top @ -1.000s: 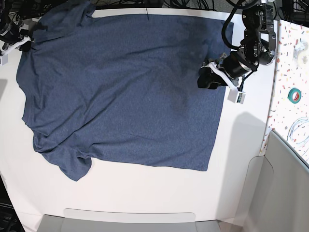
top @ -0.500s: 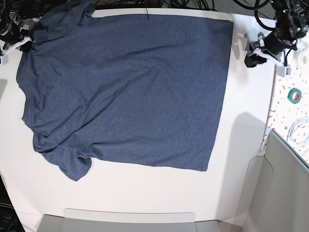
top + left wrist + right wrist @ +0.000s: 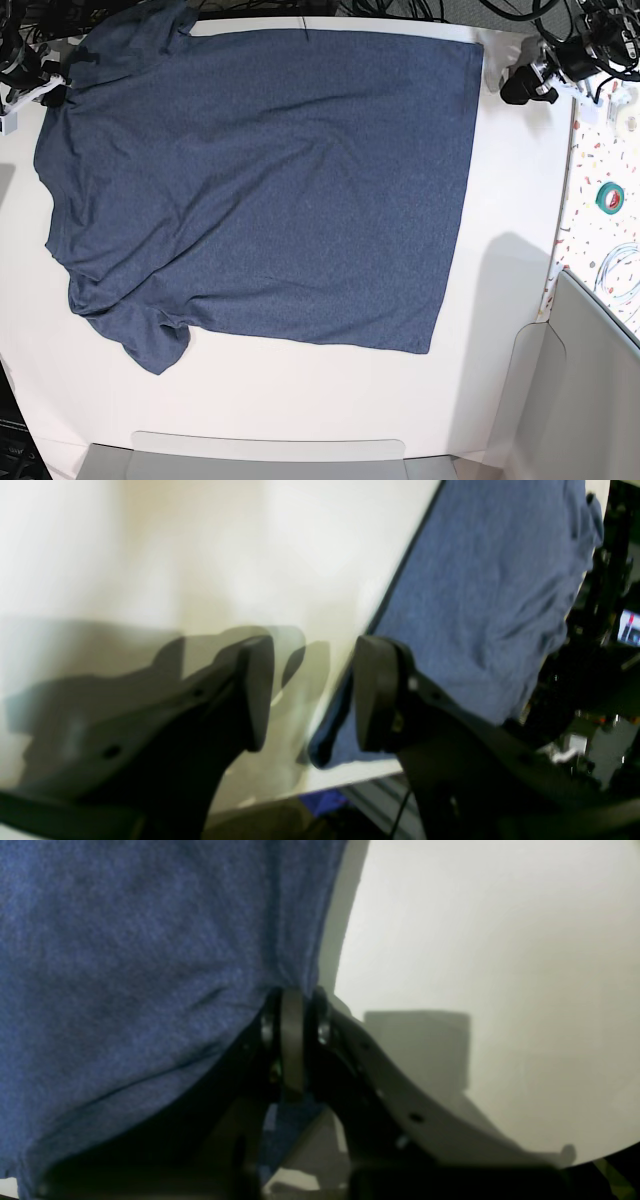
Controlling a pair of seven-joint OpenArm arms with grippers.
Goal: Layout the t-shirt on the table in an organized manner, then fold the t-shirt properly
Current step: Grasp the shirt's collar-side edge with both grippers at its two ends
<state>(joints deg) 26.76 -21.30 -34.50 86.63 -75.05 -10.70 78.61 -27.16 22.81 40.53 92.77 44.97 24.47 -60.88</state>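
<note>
The dark navy t-shirt (image 3: 260,190) lies spread on the white table (image 3: 500,300), hem to the right, with its lower-left sleeve (image 3: 140,345) rumpled. No lettering shows. My left gripper (image 3: 518,87) hovers off the shirt's far right corner. In the left wrist view this left gripper (image 3: 312,695) is open with nothing between its fingers, above the bare table (image 3: 200,555) beside the t-shirt's (image 3: 480,605) corner. My right gripper (image 3: 52,92) sits at the far left. In the right wrist view the right gripper (image 3: 292,1005) is shut on the edge of the t-shirt (image 3: 125,965).
A speckled surface (image 3: 600,140) with a green tape roll (image 3: 610,197) runs along the right. A grey panel (image 3: 590,380) stands at the lower right and a grey ledge (image 3: 270,455) lines the front edge. Cables crowd the back.
My left gripper has opened a little more and pulled back from above the shirt's right side to the far right corner. The cloth there still lies flat. The right arm has not moved.
</note>
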